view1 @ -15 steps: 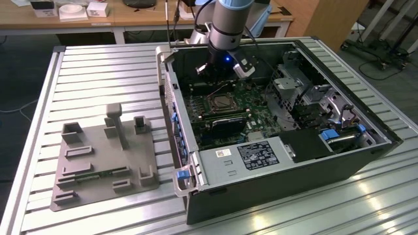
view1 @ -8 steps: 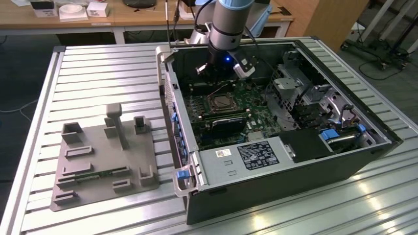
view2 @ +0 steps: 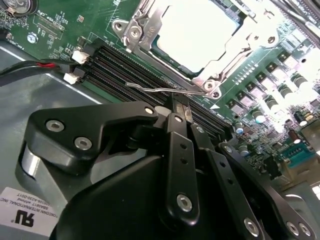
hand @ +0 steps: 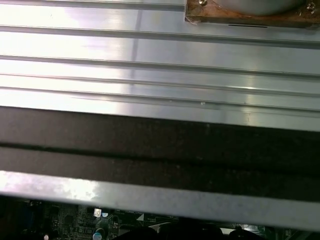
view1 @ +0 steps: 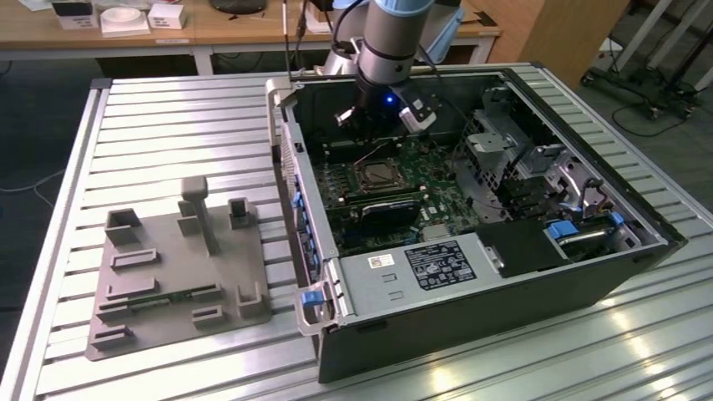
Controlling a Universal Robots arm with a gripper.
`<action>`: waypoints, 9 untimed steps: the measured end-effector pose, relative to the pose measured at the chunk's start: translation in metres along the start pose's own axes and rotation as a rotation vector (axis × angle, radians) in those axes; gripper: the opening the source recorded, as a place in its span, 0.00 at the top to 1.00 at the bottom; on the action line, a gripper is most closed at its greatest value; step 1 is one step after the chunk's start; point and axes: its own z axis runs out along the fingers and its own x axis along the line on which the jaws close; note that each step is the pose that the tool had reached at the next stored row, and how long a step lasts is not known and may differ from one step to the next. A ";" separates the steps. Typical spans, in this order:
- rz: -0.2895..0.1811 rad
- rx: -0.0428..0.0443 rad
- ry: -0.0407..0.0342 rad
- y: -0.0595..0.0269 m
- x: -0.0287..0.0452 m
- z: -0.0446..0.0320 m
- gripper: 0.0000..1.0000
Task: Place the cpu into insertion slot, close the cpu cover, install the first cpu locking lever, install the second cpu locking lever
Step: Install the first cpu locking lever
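The arm reaches down into the open computer case [view1: 479, 209] that lies on its side on the ribbed metal table [view1: 167, 117]. The gripper [view1: 373, 125] hangs over the far part of the green board [view1: 429, 180], just beyond the socket. In the second wrist view the black fingers [view2: 177, 112] stand close together, by a thin wire lever [view2: 160, 90] that runs along the near edge of the socket; whether they truly clamp it I cannot tell.

The chip [view2: 197, 35] sits in the socket [view1: 373, 175], its bright silvery top showing through the square cut-out of the metal cover [view2: 150, 30], which lies flat over it. The cover's screws show at its corners. The long black memory slots [view2: 130, 70] run just beside the socket, between it and the fingers.

On the exterior view's left, well apart from the case, a grey plastic fixture tray [view1: 167, 267] rests on the table. A wooden desk [view1: 200, 29] stands on the far side of the scene.

The first wrist view looks across the ribbed table surface and a dark wall of the case [hand: 150, 150], with a strip of green board below it
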 end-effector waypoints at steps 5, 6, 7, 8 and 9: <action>-0.009 0.0002 0.0018 -0.0005 -0.0035 0.0011 0.90; -0.011 0.0001 0.0021 -0.0005 -0.0035 0.0011 0.90; -0.012 -0.0001 0.0022 -0.0005 -0.0035 0.0012 0.90; -0.013 -0.0001 0.0022 -0.0005 -0.0035 0.0012 0.90; -0.013 0.0001 0.0024 -0.0005 -0.0035 0.0012 0.90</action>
